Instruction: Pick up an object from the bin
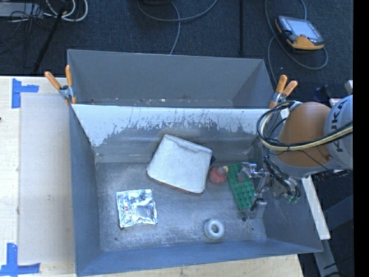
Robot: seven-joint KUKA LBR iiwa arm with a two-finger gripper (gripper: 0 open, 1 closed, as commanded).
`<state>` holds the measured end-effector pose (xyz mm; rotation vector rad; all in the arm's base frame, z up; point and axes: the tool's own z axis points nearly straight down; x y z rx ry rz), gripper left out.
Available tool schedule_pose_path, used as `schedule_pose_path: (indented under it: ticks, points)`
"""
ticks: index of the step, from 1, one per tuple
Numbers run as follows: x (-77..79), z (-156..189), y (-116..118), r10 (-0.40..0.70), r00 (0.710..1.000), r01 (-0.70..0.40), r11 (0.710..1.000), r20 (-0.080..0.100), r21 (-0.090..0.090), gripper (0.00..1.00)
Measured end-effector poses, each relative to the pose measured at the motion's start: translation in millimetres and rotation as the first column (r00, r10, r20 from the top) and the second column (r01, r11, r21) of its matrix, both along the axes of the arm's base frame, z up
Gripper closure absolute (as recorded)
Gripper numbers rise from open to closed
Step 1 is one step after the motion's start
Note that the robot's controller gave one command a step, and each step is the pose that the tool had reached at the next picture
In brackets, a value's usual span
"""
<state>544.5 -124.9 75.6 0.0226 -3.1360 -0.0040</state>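
My gripper (258,196) hangs low at the bin's right side, right beside the right edge of a green studded flat plate (240,190) that lies tilted on the floor. It looks to be touching the plate, and part of the plate's lower end is hidden under it. A small pink rounded thing (218,175) lies just left of the plate's upper end. A small white ring (214,228) rests on the floor to the lower left of the gripper.
A white padded block (180,163) with a reddish underside lies in the bin's middle, against the pink thing. A crumpled silver foil packet (136,208) sits at the lower left. The arm with its orange cover and cables leans over the right wall.
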Motion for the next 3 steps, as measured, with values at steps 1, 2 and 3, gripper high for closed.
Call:
schedule_pose_path:
  ticks: [1, 2, 3]
  points:
    - [2.0, 5.5, -0.7, 0.004, 1.000, -0.004, 1.000, 0.007, -0.003, 1.00]
    - [24.7, 120.9, -6.5, 0.095, 0.995, -0.095, 0.995, 0.015, -0.006, 1.00]
    - [35.5, 187.1, 3.2, 0.569, 0.822, -0.569, 0.822, 0.010, -0.006, 1.00]
